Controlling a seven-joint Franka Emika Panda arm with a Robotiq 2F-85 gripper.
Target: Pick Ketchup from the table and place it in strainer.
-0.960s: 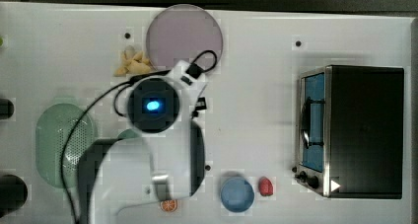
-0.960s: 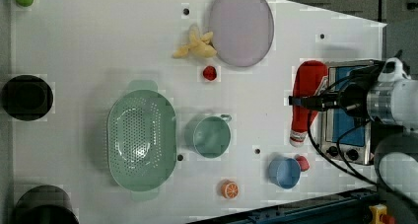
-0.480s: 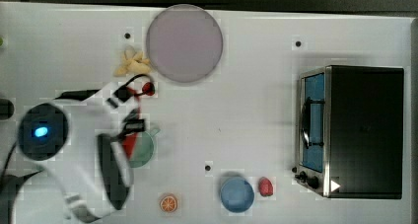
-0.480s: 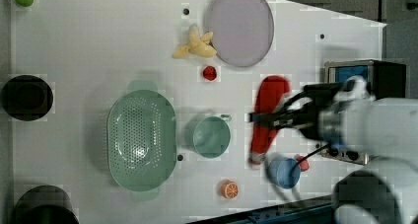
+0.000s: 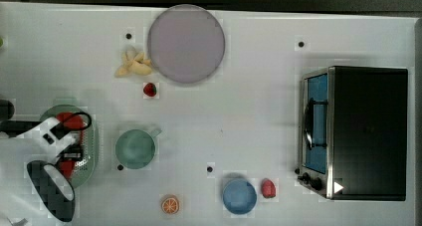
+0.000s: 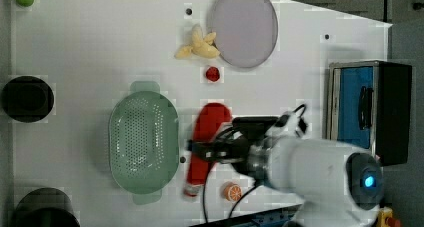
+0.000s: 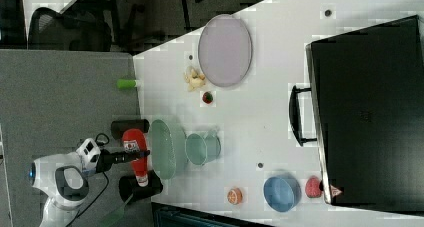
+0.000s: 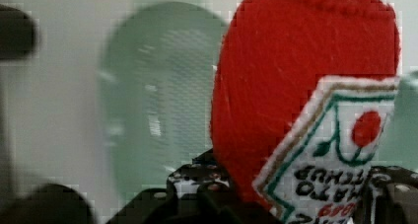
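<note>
Red, tapered ketchup squeeze bottle [image 6: 207, 137] sits clamped in the black gripper [image 6: 212, 149], centre of the left view, just beside the pale green perforated oval strainer [image 6: 144, 142].

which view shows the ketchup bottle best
The left view: the whole Ketchup shows lengthwise, the hand clamped across it beside the strainer. The right view shows it small, the top view shows red patches behind the arm, and the wrist view its label close up.

White table [image 5: 259, 111] carries: strainer [image 6: 144, 141], green cup [image 5: 135, 149], purple plate [image 5: 186, 43], banana pieces [image 5: 132, 66], strawberries [image 5: 150, 89], orange slice [image 5: 170, 205], blue bowl [image 5: 239, 196], toaster oven [image 5: 366, 131] at the top view's right.
</note>
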